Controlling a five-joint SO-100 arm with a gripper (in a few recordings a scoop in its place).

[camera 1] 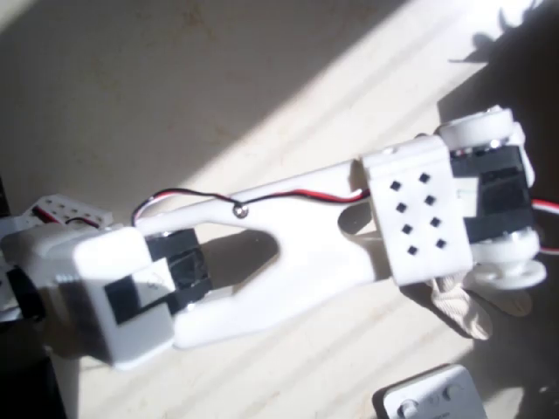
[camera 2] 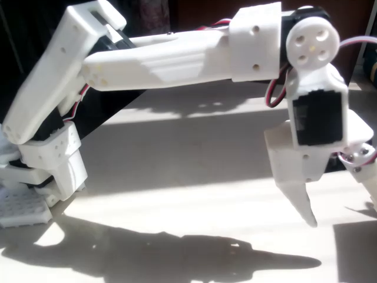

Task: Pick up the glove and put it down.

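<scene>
In the overhead view a cream-beige knit glove (camera 1: 465, 307) peeks out from under the white arm's wrist at the right; most of it is hidden. My gripper (camera 1: 496, 266) hangs beside it, seen from the top. In the fixed view the gripper (camera 2: 340, 203) points down at the right, its tip a little above the table. One white finger (camera 2: 299, 191) tapers to a point, and the other finger (camera 2: 366, 172) runs off the right edge, well apart from it. Nothing shows between them, so the gripper is open.
A white plastic box with round buttons (camera 1: 430, 397) lies at the bottom edge of the overhead view, close to the glove. The arm's base (camera 2: 44, 159) and a perforated white plate (camera 2: 23, 207) stand at the left. Strong sunlight throws the arm's shadow across the pale table (camera 2: 177, 194).
</scene>
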